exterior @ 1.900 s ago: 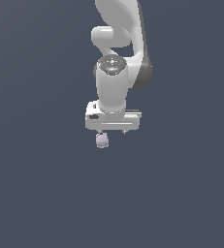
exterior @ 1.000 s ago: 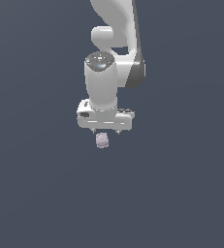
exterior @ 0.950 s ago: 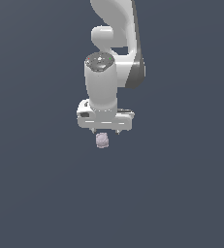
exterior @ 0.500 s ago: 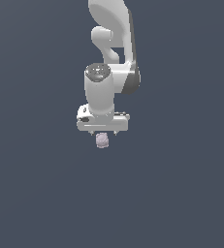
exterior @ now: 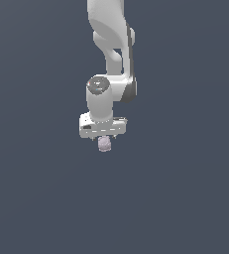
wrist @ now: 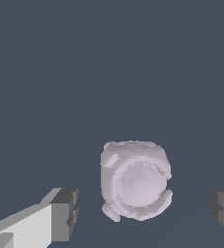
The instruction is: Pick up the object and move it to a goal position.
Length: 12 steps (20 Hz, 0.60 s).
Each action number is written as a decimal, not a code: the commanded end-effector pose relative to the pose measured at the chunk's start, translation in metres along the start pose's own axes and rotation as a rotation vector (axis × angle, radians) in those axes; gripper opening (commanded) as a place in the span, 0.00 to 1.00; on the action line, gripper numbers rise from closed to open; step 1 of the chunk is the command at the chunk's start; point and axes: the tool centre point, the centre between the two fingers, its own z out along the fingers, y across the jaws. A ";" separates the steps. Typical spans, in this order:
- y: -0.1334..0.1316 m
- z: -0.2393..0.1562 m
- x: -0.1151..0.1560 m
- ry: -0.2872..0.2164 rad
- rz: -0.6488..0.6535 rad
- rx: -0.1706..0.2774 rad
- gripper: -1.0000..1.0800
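One pale lilac-grey bumpy object (wrist: 135, 180) between wide-spread fingers (wrist: 65, 214), clear of both.

I see my arm pointing straight down, gripper (exterior: 104, 140) jaws spread wide, fingertips (wrist: 65, 214) touching nothing.

We see the object (exterior: 104, 144) (wrist: 135, 180), a small pale lilac-grey rounded lump with a bumpy surface and a round dished face, lying on plain dark grey ground.
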 end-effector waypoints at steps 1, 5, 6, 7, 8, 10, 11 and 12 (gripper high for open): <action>0.001 0.006 -0.004 -0.001 -0.021 -0.001 0.96; 0.001 0.009 -0.006 -0.002 -0.031 -0.001 0.96; 0.001 0.008 -0.006 -0.003 -0.026 -0.001 0.96; 0.001 0.009 -0.006 -0.003 -0.026 -0.001 0.96; 0.001 0.010 -0.006 -0.003 -0.026 -0.001 0.96; 0.001 0.014 -0.006 -0.003 -0.027 -0.001 0.96; 0.002 0.017 -0.006 -0.003 -0.027 -0.001 0.96; 0.001 0.021 -0.006 -0.003 -0.028 -0.001 0.96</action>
